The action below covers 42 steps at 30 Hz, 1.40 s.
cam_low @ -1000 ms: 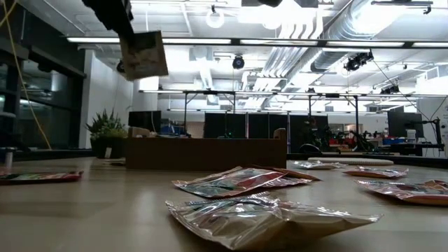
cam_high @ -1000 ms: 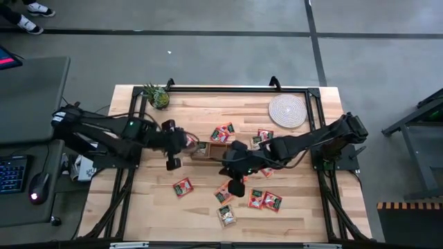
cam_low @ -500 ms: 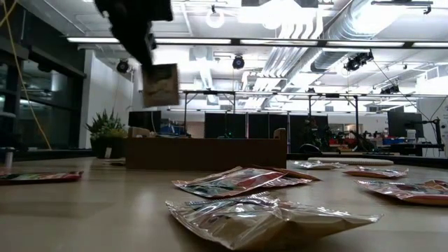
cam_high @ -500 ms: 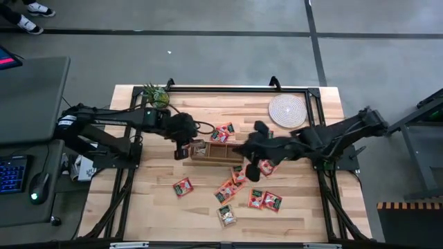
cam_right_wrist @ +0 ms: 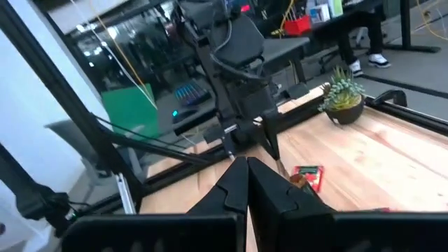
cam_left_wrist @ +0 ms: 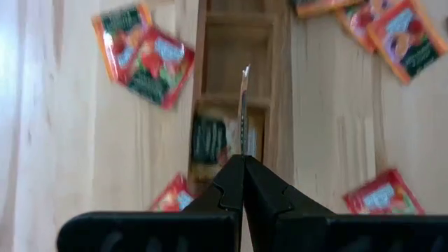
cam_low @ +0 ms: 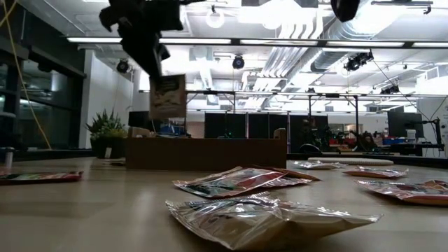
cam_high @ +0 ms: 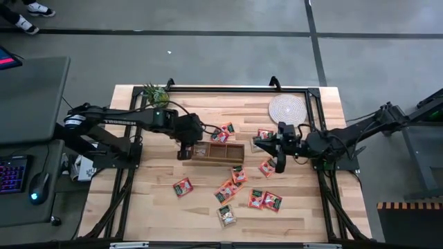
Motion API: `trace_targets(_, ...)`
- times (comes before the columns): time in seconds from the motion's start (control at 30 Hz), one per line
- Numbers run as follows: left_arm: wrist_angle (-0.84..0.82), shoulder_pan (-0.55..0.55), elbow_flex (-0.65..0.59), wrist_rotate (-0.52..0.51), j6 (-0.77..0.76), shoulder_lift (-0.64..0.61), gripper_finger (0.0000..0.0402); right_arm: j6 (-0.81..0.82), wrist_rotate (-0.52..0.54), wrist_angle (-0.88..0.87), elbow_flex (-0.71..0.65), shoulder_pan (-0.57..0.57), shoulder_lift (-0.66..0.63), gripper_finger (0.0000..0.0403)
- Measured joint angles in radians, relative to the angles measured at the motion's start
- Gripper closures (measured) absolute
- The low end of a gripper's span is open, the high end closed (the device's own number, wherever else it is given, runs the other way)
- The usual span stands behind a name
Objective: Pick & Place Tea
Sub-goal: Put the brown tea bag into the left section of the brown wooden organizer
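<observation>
Since a second ago our left gripper (cam_high: pixel 185 146), clamped on one tea sachet (cam_low: pixel 167 96), reached the wooden box's (cam_high: pixel 218 153) left end; our right gripper (cam_high: pixel 279 149), closed empty, withdrew toward the desk's right edge.

Two black jointed arms w/ thin dark cables, white lettering on left arm (cam_high: pixel 118 118).
</observation>
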Motion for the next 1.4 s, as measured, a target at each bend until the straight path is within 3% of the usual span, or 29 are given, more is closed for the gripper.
trace_targets(0.57, 0.001, 0.118, 0.000, 0.116, 0.013, 0.046, 0.0401, 0.010, 0.009, 0.005, -0.028, 0.000, -0.017, 0.0403)
trace_targets(1.4, 0.052, 0.117, -0.094, 0.152, -0.036, 0.084, 0.0401, 0.000, 0.008, 0.001, -0.027, 0.000, -0.017, 0.0403)
